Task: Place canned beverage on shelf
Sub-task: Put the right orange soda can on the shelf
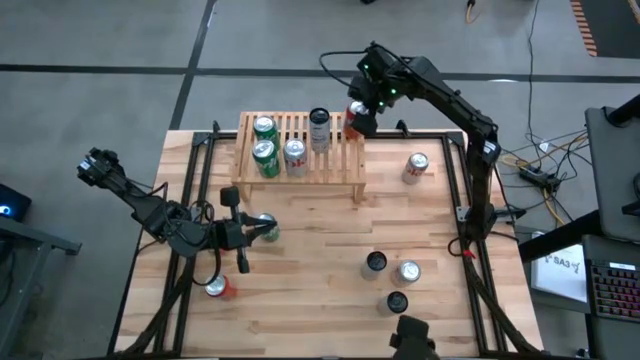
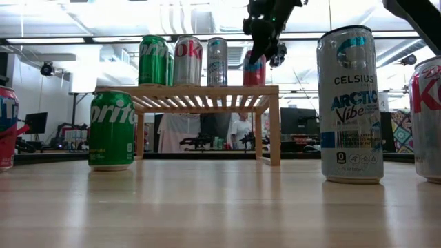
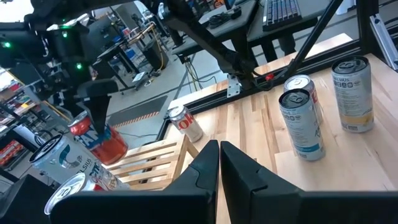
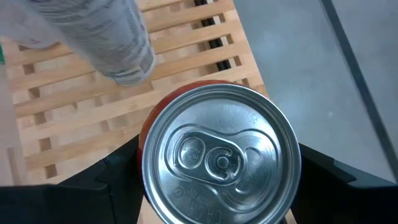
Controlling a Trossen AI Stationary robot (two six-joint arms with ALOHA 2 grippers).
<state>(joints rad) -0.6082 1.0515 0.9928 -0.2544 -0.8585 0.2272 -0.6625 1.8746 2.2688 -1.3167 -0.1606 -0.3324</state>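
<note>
Over on the left of the worktop (image 1: 300,270) the left gripper (image 1: 243,232) waits raised with its fingers pressed together, holding nothing, a green can (image 1: 268,229) well below its tip and a red can (image 1: 218,289) lying nearer the front edge. Moving right, the shelf (image 1: 300,182) carries two green cans (image 1: 264,145), a silver can (image 1: 295,155) and a tall slim can (image 1: 319,129). At its right end the right gripper (image 1: 358,117) has a red-sided can (image 4: 221,152) clasped between widely spread fingers, above the slats near the shelf's corner; from the level view it looks slightly tilted. Whether its base touches the wood I cannot tell.

The risk, as I judge it, is the corner: released while leaning or partly over the edge, the can could topple off. Drifting left could nudge the slim can. More cans stand farther right.
</note>
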